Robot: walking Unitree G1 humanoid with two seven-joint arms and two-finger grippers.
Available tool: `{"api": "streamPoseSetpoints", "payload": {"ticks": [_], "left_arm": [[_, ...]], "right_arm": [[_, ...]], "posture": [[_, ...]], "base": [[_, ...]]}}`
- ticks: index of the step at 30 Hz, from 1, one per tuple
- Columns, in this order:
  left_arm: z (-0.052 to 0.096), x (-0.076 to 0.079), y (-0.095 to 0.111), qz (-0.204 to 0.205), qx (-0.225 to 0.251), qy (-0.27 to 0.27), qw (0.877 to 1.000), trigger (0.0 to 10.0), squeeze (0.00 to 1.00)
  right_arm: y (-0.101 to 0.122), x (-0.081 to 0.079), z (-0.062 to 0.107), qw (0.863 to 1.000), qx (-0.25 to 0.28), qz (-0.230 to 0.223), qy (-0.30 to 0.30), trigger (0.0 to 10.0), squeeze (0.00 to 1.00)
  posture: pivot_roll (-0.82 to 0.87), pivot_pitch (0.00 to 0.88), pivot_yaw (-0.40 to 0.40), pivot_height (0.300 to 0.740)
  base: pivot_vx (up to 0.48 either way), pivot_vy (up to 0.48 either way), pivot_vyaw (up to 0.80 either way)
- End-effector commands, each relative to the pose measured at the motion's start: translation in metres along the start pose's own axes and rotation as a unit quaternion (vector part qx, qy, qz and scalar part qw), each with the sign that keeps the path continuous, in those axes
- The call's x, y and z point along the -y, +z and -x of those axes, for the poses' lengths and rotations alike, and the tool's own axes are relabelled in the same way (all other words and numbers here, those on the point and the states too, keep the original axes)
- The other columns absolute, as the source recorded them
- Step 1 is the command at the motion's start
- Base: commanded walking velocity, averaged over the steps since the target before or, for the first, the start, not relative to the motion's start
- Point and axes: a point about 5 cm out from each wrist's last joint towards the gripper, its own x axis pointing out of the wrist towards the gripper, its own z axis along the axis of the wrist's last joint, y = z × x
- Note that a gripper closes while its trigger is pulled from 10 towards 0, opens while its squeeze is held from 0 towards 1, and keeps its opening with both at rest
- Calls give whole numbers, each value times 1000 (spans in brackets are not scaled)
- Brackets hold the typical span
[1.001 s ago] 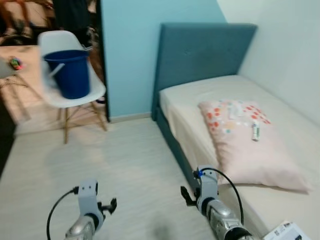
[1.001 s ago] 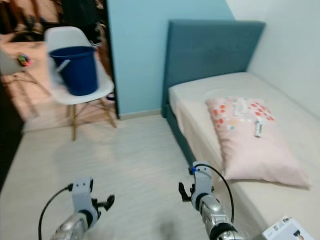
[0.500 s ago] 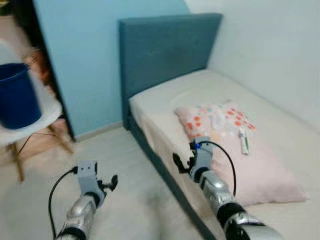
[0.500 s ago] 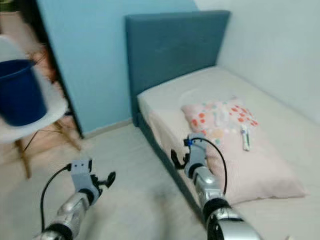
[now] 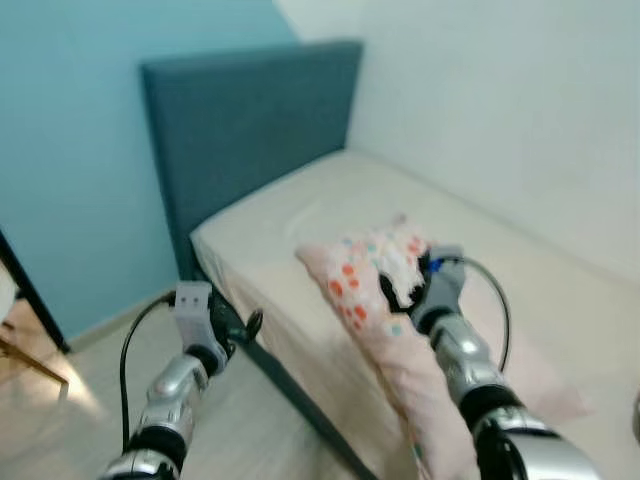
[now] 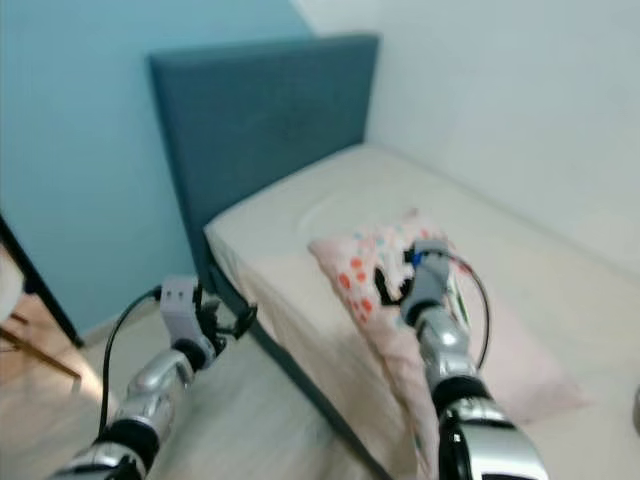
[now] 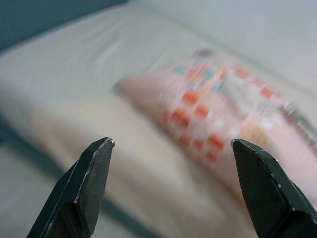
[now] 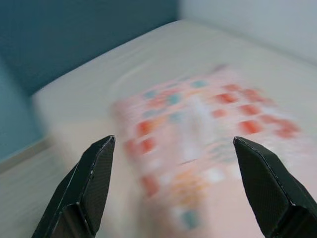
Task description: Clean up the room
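Both grippers have their fingers spread wide: the right gripper (image 8: pixel 173 186) over the spotted pink pillow (image 5: pixel 372 300), the left gripper (image 7: pixel 173 186) beside the bed (image 5: pixel 270 240).

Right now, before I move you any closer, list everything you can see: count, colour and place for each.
Bed: one, cream mattress on a dark teal base, along the white wall, ahead and to the right.
Headboard: one, dark teal, upright at the far end of the bed against the light blue wall.
Pillow: one, pale pink with red, orange and teal spots, lying on the mattress near its floor-side edge; views are blurred.
Walls: light blue wall on the left, white wall on the right.
Floor: pale wood-look, left of the bed.
Left gripper: fingers apart, held low beside the bed's edge, aimed at the pillow.
Right gripper: fingers apart, raised over the pillow.
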Motion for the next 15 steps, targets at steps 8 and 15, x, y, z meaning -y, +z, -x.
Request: {"api": "streamPoseSetpoints", "payload": {"ticks": [8,15], "left_arm": [[-16,18,19,-36,28,-36,998,10000,0],[-18,17,27,-63,36,-11,997,10000,0]], "right_arm": [[3,32,7,998,-2,2,-55,10000,0],[0,30,8,998,-5,0,-58,10000,0]], "posture": [[-62,0,-53,740],[-61,0,-52,740]], "base": [[103,0,-800],[0,0,-800]]}}
